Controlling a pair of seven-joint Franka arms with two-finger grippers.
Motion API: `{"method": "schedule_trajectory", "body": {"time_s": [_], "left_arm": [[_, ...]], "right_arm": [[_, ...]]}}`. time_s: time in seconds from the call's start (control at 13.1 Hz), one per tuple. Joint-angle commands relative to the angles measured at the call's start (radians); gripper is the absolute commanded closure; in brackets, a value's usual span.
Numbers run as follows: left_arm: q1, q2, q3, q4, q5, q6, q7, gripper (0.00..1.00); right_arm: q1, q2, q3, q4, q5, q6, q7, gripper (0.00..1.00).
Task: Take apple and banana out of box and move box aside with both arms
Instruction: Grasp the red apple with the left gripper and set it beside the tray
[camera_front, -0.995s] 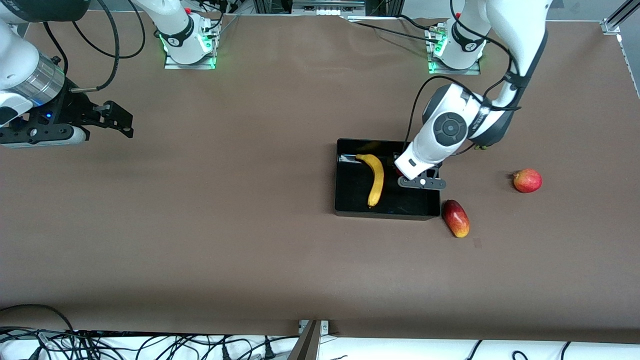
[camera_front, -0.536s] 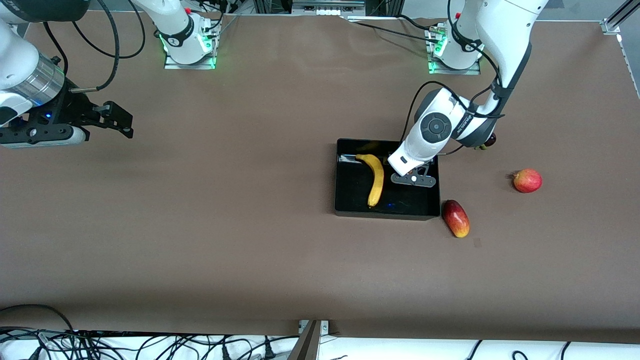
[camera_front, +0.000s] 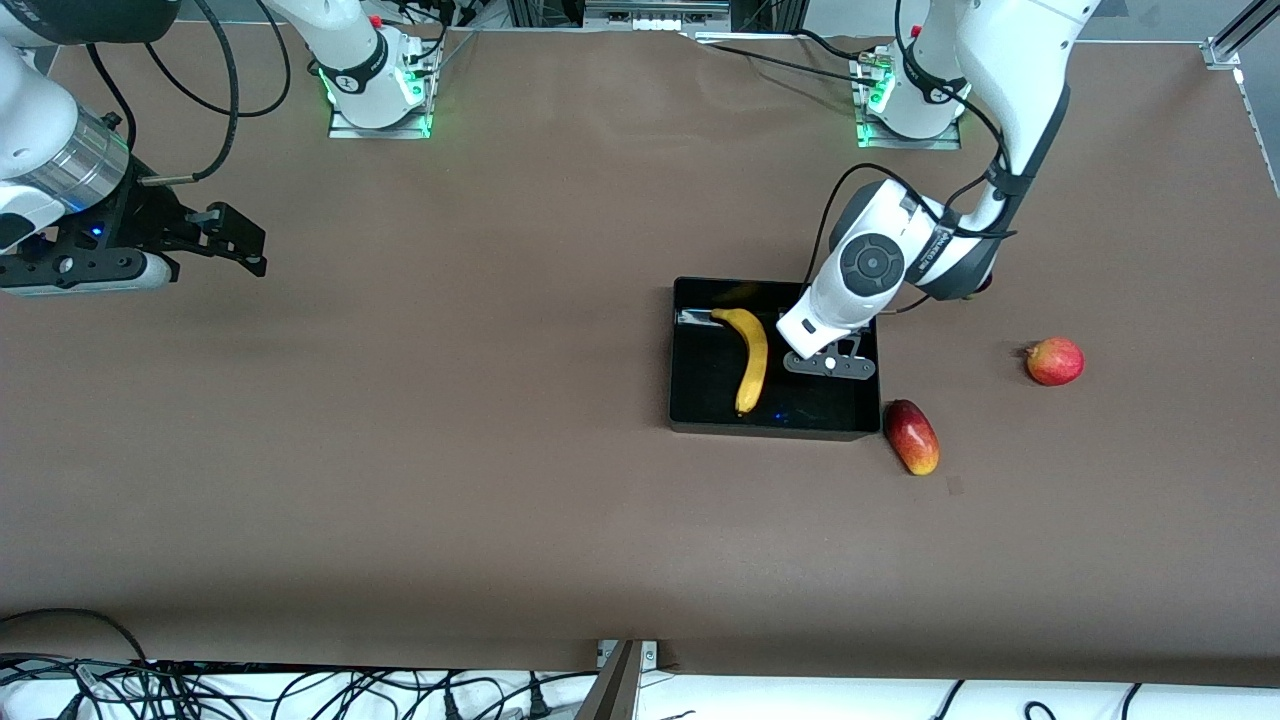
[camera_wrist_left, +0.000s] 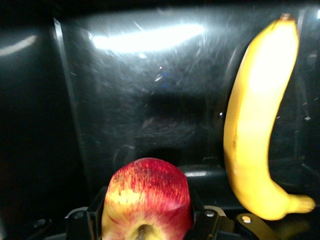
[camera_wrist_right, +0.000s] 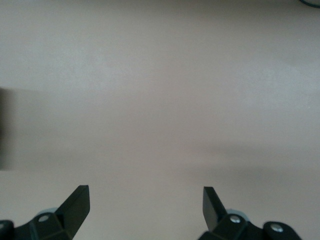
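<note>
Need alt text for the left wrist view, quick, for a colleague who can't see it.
A red apple with yellow patches sits clamped between the left gripper's black fingers, over the glossy black tray. A yellow banana lies on the tray floor beside it.

The banana (camera_front: 750, 358) lies in the box (camera_front: 690, 400), with two fruits (camera_front: 911, 436) on the table (camera_front: 400, 450) toward the left arm's end.

table (camera_front: 500, 480) — brown, bare | cables (camera_front: 300, 690) — black tangle (edge nearest front camera)
</note>
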Motion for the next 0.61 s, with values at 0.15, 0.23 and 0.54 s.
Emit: {"method": "schedule_trajectory", "body": {"time_s": [0.15, 0.23, 0.54], "left_arm": [[0.011, -0.019, 0.001, 0.312, 0.020, -0.460, 0.014, 0.83], [0.026, -0.031, 0.007, 0.324, 0.023, -0.503, 0.054, 0.83], [0.210, -0.058, 0.006, 0.270, 0.023, -0.521, 0.342, 0.79]], "right_arm": [[-0.008, -0.002, 0.010, 0.008, -0.003, 0.007, 0.012, 0.00], [-0.008, -0.002, 0.010, 0.008, 0.003, 0.017, 0.013, 0.00], [-0.005, -0.002, 0.012, 0.014, 0.006, 0.022, 0.013, 0.00]]}}
